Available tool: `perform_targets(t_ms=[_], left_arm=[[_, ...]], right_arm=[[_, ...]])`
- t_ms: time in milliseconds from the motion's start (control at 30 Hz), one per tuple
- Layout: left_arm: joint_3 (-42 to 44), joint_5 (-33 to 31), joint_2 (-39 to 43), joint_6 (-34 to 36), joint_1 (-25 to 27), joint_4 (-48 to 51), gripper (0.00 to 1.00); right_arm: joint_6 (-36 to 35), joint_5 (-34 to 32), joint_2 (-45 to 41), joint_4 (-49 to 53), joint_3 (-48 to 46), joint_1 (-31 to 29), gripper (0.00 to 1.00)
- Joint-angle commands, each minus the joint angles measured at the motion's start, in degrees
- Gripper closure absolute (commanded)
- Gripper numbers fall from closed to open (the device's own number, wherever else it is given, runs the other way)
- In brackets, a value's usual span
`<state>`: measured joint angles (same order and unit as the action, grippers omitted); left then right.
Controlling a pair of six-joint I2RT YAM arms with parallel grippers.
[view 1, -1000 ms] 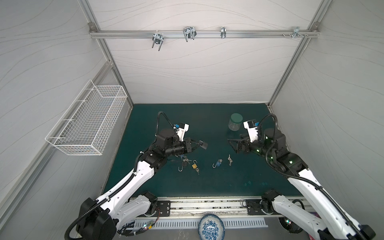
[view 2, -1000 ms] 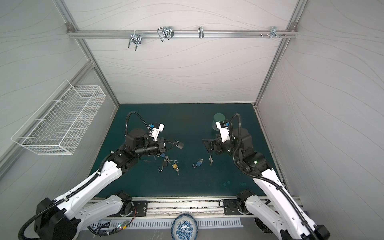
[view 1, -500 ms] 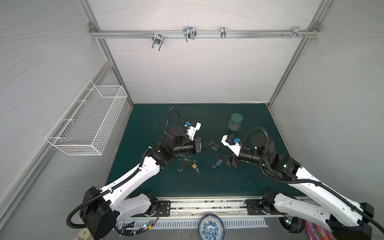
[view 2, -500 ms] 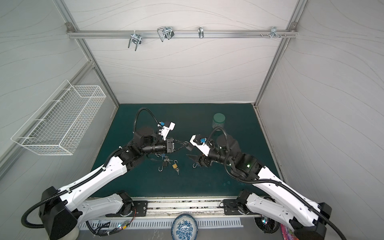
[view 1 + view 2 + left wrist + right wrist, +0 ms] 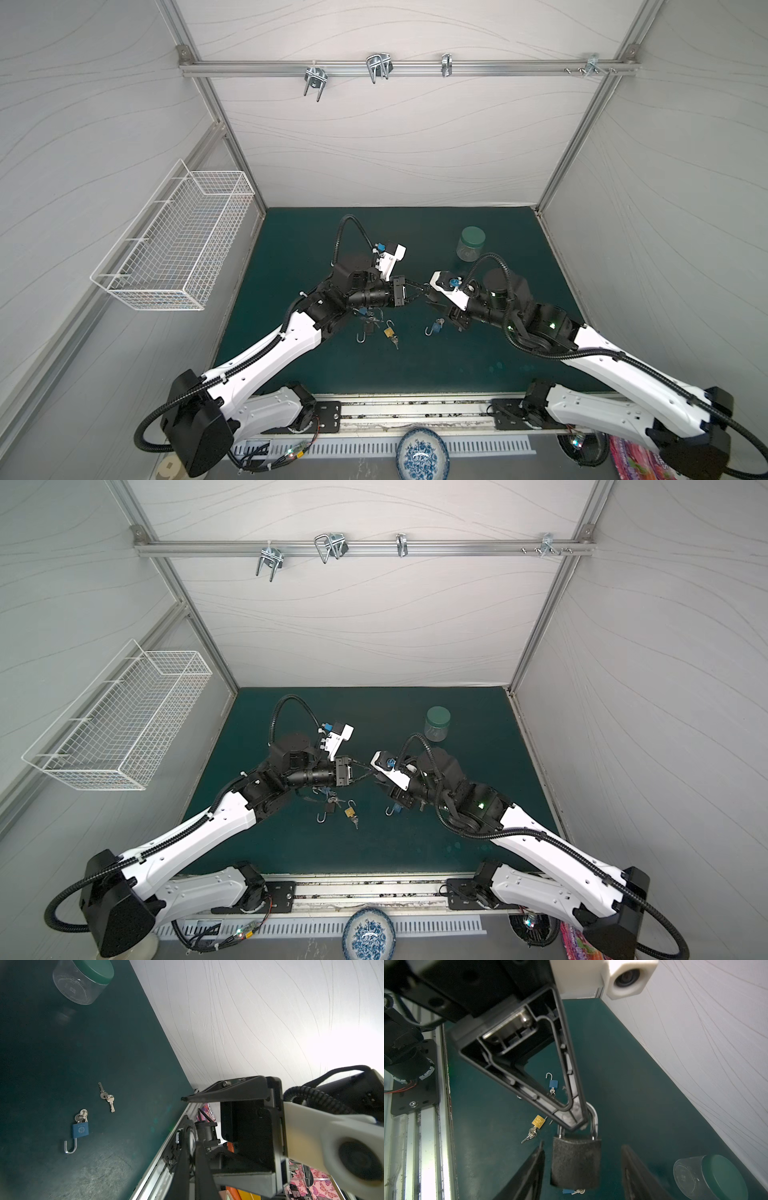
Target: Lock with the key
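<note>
Both of my grippers just met above the mat (image 5: 478, 353): the left gripper (image 5: 574, 1126) pinches the padlock (image 5: 575, 1163) by its shackle, the right gripper (image 5: 582, 1145) narrows around its body, not touching yet, so I judge the keys (image 5: 106, 1096) must wait.

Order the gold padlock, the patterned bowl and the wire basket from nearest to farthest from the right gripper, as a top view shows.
From the right gripper:
1. Gold padlock, on the mat near the middle.
2. Patterned bowl, past the front rail.
3. Wire basket, on the left wall.
</note>
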<state>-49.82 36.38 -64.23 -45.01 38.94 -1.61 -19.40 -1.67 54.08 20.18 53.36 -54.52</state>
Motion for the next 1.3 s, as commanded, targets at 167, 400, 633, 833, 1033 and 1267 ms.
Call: perform_targets(t_ms=[167,400,633,833,1033,1267], left_arm=[[-3.2,1.2,0.8,0.6,0.6,-3.6,1.0],[-3.0,0.8,1.3,0.2,0.8,-3.3,1.0],[-3.0,0.6,2.0,0.1,0.9,-3.2,1.0],[-3.9,-1.6,2.8,1.7,0.8,0.1,0.89],[-8.6,-12.9,4.2,9.5,0.4,15.9,0.26],[-5.9,-14.0,4.5,9.4,-4.7,21.0,0.21]], right_arm=[[0.6,1.3,0.4,-0.6,2.5,-0.5,0.54],[1.9,2.0,0.0,-0.7,2.5,-0.4,0.66],[2.3,1.4,0.0,-0.2,2.0,-0.5,0.75],[5.0,-0.7,-1.0,-0.1,2.4,-0.4,1.0],[8.5,-3.6,-0.6,4.6,2.2,2.2,1.0],[12.7,3.7,9.1,15.3,5.8,15.2,1.0]])
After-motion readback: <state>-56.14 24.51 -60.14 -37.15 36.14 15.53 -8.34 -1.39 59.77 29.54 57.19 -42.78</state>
